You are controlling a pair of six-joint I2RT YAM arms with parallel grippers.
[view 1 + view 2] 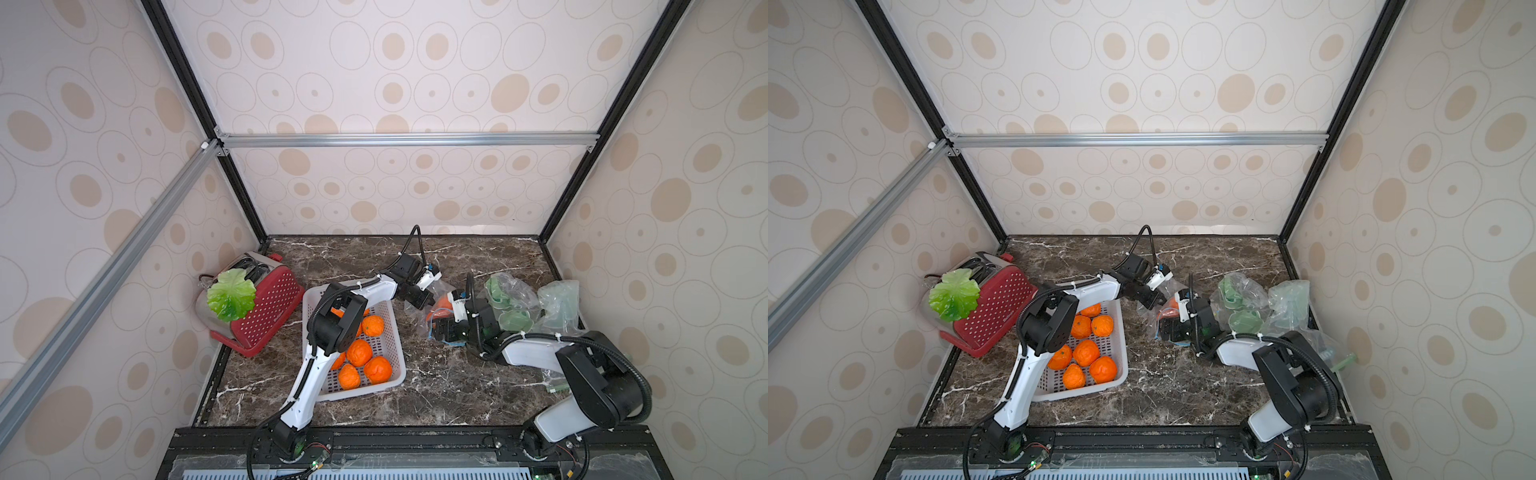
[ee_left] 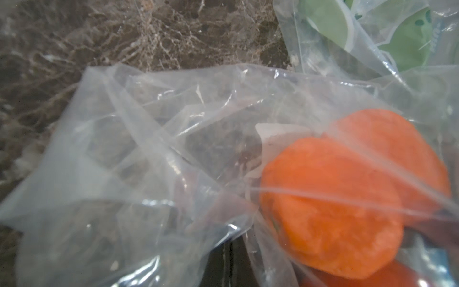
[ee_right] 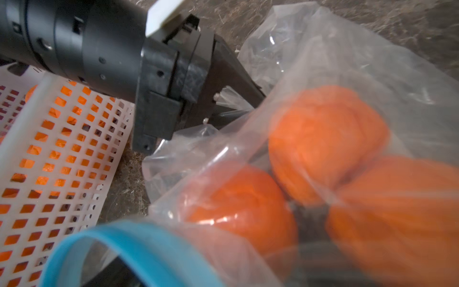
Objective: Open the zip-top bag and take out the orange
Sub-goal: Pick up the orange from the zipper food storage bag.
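Observation:
The clear zip-top bag (image 3: 347,49) lies on the marble table between both arms, with three oranges inside it. One orange (image 3: 327,139) is in the middle of the right wrist view, and an orange (image 1: 442,303) shows through the film in both top views. My left gripper (image 3: 231,99) is shut on a fold of the bag's film, on the basket side. My right gripper (image 1: 442,328) is at the bag's mouth, where the blue zip strip (image 3: 139,243) curls over it. Its dark fingers stand far apart, mostly hidden by film.
A white perforated basket (image 1: 399,374) with several oranges stands just left of the bag, under the left arm. A red toaster (image 1: 270,307) with a green leaf (image 1: 230,295) on it is at the far left. More plastic bags with green contents (image 1: 511,299) lie behind the right arm.

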